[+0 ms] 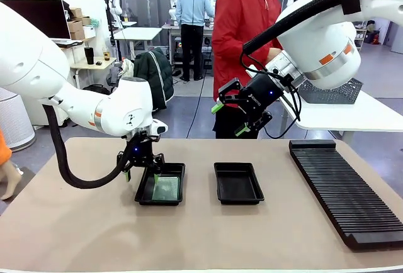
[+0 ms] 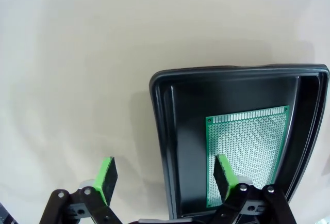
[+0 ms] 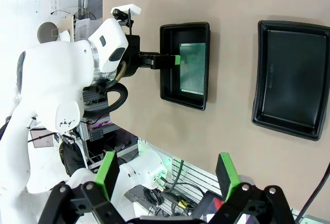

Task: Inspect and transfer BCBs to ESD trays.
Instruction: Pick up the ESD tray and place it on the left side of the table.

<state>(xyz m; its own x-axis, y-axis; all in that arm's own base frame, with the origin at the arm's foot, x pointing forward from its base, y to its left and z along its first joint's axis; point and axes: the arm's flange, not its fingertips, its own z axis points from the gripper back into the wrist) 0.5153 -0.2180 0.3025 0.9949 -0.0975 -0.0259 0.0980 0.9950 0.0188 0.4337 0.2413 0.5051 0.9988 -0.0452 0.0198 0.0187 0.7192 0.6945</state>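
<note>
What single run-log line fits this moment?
left gripper: open, straddling left ESD tray side rim | BCB: flat in that tray | right gripper: open, raised, holding nothing | right ESD tray: no BCB yet

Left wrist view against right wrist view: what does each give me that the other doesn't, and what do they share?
Left wrist view adds the close look: the BCB with its hole grid and row of edge contacts, and the open left gripper straddling the ESD tray rim. Right wrist view adds the second ESD tray, empty, the left arm, and the open right gripper high above the table. Both share the BCB lying flat in its tray on the tan table.
</note>
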